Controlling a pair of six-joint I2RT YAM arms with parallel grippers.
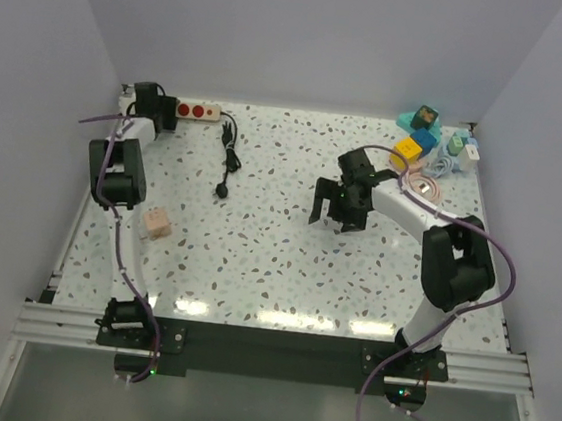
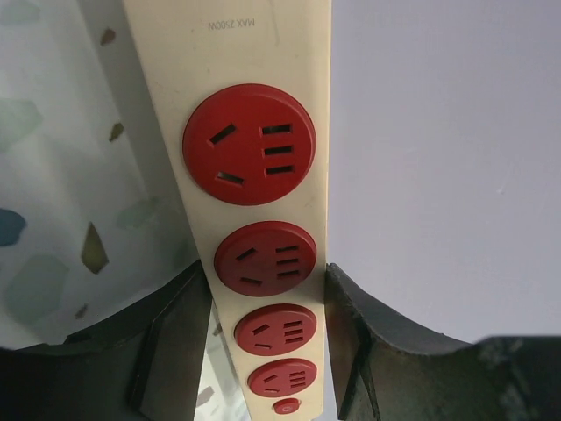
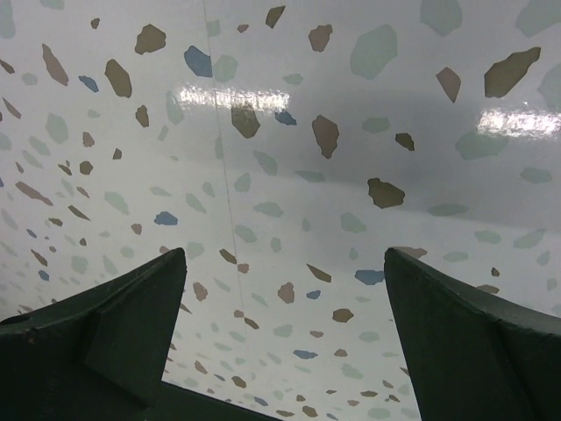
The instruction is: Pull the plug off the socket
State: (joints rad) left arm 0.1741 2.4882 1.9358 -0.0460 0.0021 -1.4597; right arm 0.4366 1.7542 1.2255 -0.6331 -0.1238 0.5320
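The socket (image 2: 259,210) is a long, narrow strip of smooth cream plastic with four round red outlets in a row, each cut with dark slots. It lies at the far left corner of the table (image 1: 276,260), close against the back wall. The left gripper (image 2: 266,285) straddles it at half width, one dark, matte finger (image 2: 175,342) against each long edge; it seems to clamp the strip, though the contact itself is in shadow. The plug (image 1: 225,192), small and black, lies on the glossy speckled tabletop, well apart from the socket, at the end of a thin black cord (image 1: 230,143) bunched into a short coil. The right gripper (image 3: 285,263) hangs spread wide over bare terrazzo-patterned surface near the middle, holding nothing. A pale wooden cube (image 1: 157,223) sits beside the left arm.
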